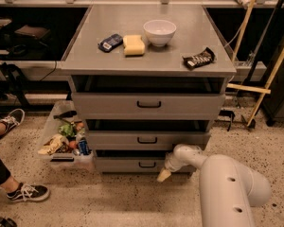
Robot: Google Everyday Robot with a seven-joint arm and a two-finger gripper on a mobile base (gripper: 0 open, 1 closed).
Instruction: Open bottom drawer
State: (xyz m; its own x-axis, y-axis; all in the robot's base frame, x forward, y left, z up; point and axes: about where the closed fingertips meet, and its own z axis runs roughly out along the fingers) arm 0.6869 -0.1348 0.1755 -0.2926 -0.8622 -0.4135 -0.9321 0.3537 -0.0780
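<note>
Grey three-drawer cabinet (146, 105) on a speckled floor. A white robot arm (227, 183) reaches in from the lower right. The bottom drawer (118, 164) sits lowest. The gripper (163, 175) is at the drawer's lower edge, just right of its handle (147, 164); whether it is open or closed cannot be told.

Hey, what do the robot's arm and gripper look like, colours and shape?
The arm is a thick, smooth off-white tube with rounded joints and two small dark holes, narrowing to a slimmer white wrist. The gripper, low in front of the bottom drawer, right of its black handle, ends in a pale cream-yellow tip. No cables or markings show.
</note>
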